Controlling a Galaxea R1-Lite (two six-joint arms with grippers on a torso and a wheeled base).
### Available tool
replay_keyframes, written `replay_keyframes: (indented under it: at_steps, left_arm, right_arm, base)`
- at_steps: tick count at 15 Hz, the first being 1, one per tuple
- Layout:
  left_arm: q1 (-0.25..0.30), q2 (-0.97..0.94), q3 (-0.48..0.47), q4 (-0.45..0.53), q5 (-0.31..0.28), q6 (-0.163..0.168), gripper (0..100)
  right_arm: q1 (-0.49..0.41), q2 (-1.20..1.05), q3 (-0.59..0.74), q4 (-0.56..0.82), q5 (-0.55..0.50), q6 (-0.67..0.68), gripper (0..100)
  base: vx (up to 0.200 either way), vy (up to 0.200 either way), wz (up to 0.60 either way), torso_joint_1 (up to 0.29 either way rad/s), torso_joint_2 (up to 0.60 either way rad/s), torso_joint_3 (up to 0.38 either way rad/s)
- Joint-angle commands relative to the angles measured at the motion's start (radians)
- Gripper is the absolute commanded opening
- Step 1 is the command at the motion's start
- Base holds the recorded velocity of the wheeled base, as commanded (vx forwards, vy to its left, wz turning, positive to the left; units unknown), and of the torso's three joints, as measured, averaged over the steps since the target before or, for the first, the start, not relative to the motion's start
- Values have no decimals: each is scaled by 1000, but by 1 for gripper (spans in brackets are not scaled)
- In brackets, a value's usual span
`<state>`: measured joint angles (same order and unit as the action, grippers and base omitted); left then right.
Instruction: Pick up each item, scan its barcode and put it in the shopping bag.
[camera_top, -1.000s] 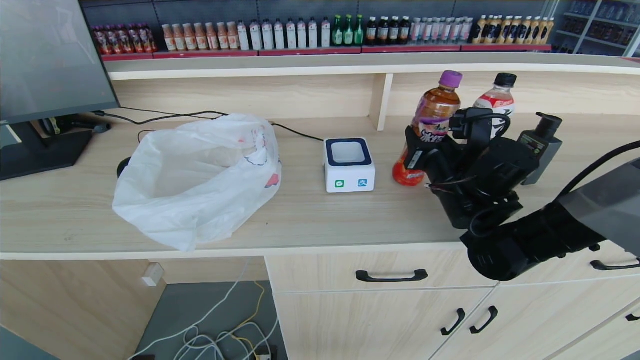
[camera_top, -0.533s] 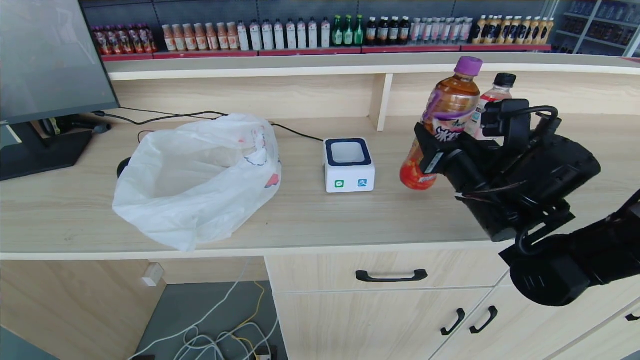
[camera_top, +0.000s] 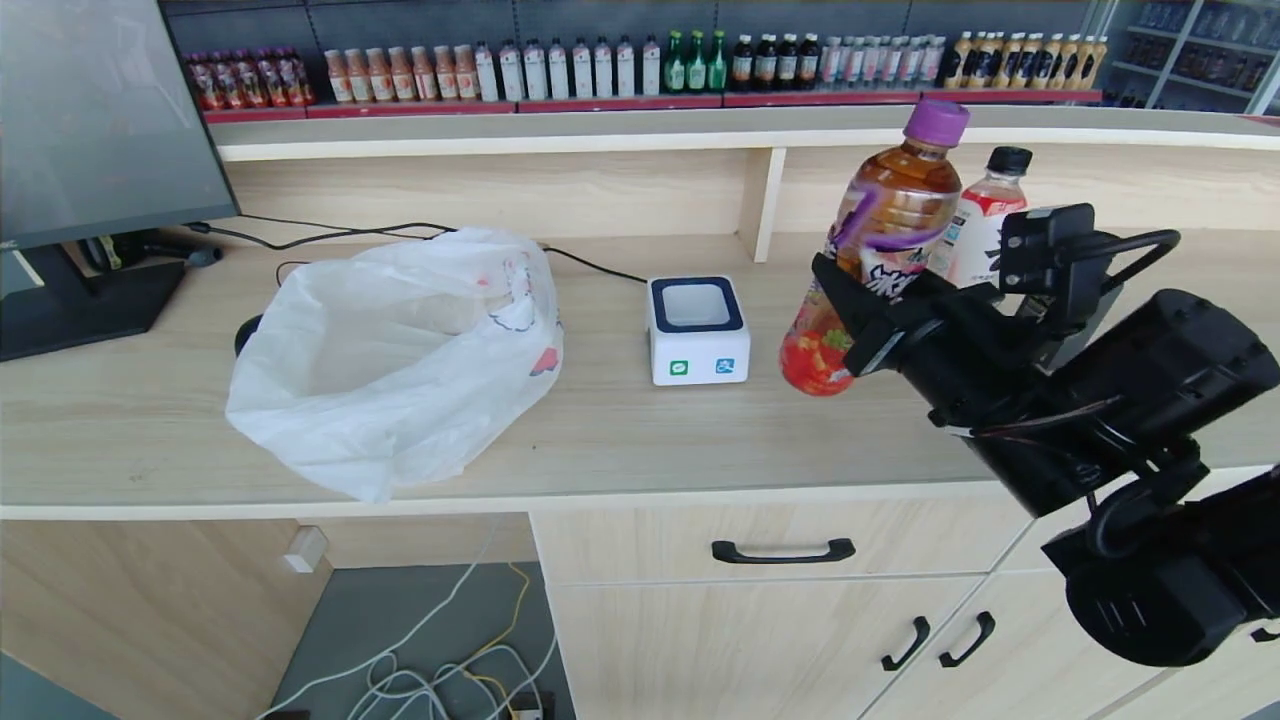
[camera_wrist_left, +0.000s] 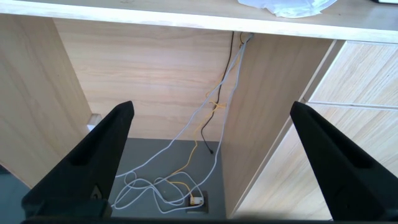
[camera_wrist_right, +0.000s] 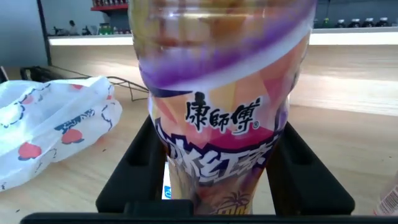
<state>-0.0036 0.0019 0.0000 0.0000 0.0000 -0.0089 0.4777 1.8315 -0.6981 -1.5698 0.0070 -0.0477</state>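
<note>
Our right gripper is clamped on the tea bottle, one black finger on each side of its label. In the right wrist view the same grip squeezes the bottle at its waist. We hold it tilted just to the right of the scanner, its red base nearest the scanner and its purple cap leaning away. We cannot tell if the base touches the counter.

Farther right of the scanner, behind the held bottle, a black-capped bottle stands upright. To the scanner's left, the white shopping bag lies slumped on the counter with its mouth open.

Our left gripper is held in front of the counter, fingers spread wide with nothing between them, above loose cables on the floor.
</note>
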Motion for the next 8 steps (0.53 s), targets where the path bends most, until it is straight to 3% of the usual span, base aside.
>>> replay_keyframes:
  at_steps: [1, 4, 8]
  left_arm:
    - [1, 0, 0, 0, 0, 0, 100]
    - [2, 0, 0, 0, 0, 0, 100]
    - [2, 0, 0, 0, 0, 0, 100]
  right_arm:
    - [7, -93, 106, -1, 96, 20, 0]
    - [7, -173, 206, -1, 228, 55, 0]
    - [7, -265, 282, -1, 393, 255, 0]
  base:
    - [0, 0, 0, 0, 0, 0]
    - [0, 0, 0, 0, 0, 0]
    - [0, 0, 0, 0, 0, 0]
